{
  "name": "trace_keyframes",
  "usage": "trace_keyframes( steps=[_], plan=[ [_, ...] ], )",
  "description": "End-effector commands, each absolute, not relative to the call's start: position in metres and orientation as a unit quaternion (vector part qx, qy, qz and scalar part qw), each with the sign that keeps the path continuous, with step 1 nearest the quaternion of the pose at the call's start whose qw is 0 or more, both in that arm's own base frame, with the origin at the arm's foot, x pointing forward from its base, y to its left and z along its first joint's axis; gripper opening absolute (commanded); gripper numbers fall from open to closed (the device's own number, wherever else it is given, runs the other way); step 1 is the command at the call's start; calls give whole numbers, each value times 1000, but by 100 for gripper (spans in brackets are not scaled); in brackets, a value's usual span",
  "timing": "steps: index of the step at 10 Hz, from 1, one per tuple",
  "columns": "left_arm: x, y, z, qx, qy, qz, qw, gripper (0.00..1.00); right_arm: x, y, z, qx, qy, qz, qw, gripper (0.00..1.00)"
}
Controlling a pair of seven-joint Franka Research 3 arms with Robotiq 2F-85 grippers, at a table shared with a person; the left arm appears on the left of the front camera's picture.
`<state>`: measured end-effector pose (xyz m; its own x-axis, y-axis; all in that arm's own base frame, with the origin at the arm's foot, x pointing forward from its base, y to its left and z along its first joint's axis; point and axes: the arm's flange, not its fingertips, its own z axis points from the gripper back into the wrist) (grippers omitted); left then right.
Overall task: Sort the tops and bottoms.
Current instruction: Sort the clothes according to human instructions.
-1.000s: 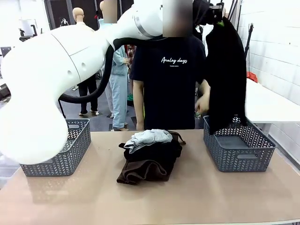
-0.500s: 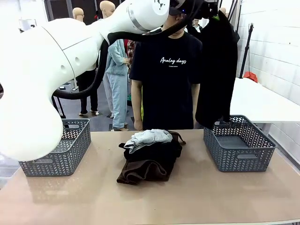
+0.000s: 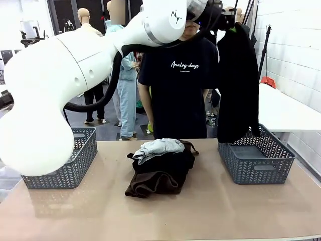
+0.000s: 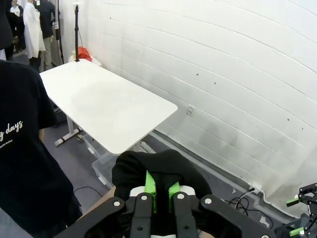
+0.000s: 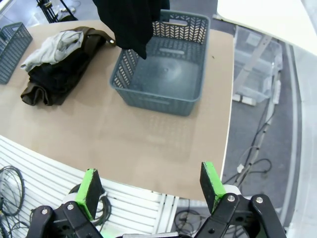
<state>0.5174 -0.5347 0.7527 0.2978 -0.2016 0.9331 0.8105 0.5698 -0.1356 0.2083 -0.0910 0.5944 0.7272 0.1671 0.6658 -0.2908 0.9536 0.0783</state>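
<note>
My left arm reaches high across to the upper right, where my left gripper is shut on a black garment. The cloth hangs straight down, its hem at the back left of the right basket. In the left wrist view, the green fingertips pinch a fold of that black garment. At the table's middle lies a pile: a pale grey-blue garment on top, a black one beneath, and a dark brown one at the bottom. My right gripper stands open with nothing in it, off the table's near edge.
A second grey lattice basket stands at the table's left. A person in a black T-shirt stands behind the table's far edge. A white table and a brick wall lie to the right. The right wrist view looks down on the right basket and the pile.
The hanging black garment swung left and then back right over the right basket. The person's hand that was at its lower edge has pulled away.
</note>
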Motion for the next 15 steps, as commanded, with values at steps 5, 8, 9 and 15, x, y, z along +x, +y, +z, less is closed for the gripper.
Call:
trace_keyframes(
  steps=[5,8,9,15],
  plan=[
    [568,-611,741,-371,-451,-375,720,0,208,-91,593,89,-343,126,926,100],
    [571,-636,683,-371,-394,-383,749,0,208,-91,593,89,-343,126,926,100],
    [569,-644,663,-363,-369,-392,761,0,208,-91,593,89,-343,126,926,100],
    [531,-623,560,-336,-305,-406,793,0,208,-91,593,89,-343,126,926,100]
  ],
)
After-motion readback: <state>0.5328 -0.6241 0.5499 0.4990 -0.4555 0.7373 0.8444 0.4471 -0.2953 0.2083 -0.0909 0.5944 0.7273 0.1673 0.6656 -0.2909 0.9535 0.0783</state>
